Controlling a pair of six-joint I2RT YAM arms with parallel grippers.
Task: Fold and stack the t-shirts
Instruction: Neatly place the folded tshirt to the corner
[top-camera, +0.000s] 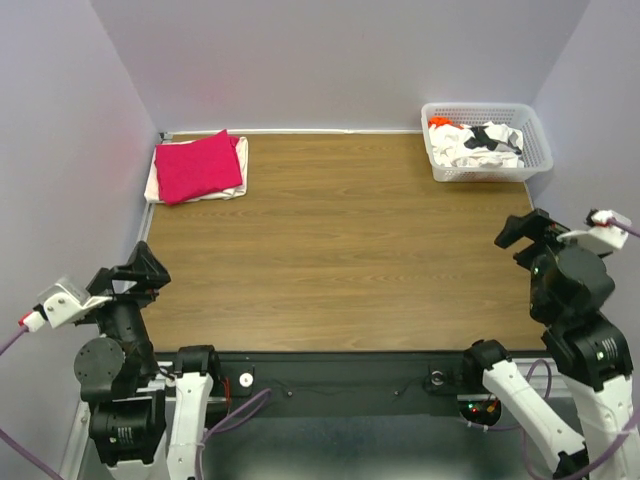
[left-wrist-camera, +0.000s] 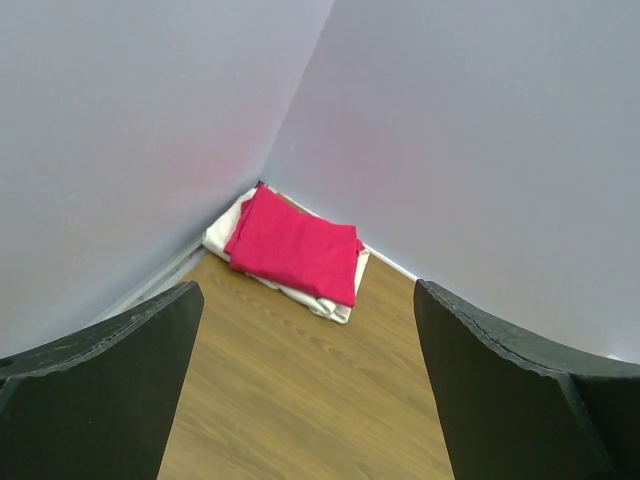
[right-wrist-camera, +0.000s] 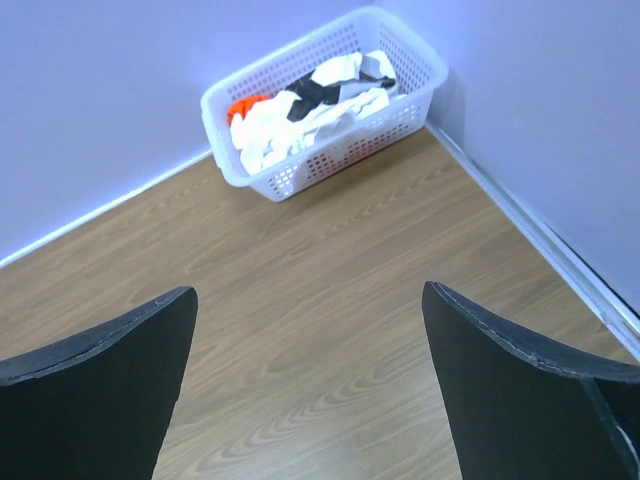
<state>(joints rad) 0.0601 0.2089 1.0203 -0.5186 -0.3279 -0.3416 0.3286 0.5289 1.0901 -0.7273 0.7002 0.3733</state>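
A folded magenta-red t-shirt (top-camera: 197, 166) lies on top of a folded cream-white t-shirt (top-camera: 236, 187) at the table's far left corner; both show in the left wrist view, red (left-wrist-camera: 296, 246) on cream (left-wrist-camera: 332, 307). Crumpled white, black-printed and orange t-shirts (top-camera: 476, 143) lie in the basket, also in the right wrist view (right-wrist-camera: 300, 112). My left gripper (top-camera: 143, 272) is open and empty, raised at the near left, its fingers (left-wrist-camera: 100, 390) wide apart. My right gripper (top-camera: 524, 236) is open and empty at the near right, its fingers (right-wrist-camera: 530, 400) wide apart.
A white plastic lattice basket (top-camera: 533, 128) stands at the far right corner, also in the right wrist view (right-wrist-camera: 330, 150). Lilac walls close the table on the left, back and right. The wooden tabletop (top-camera: 340, 250) lies between the stack and the basket.
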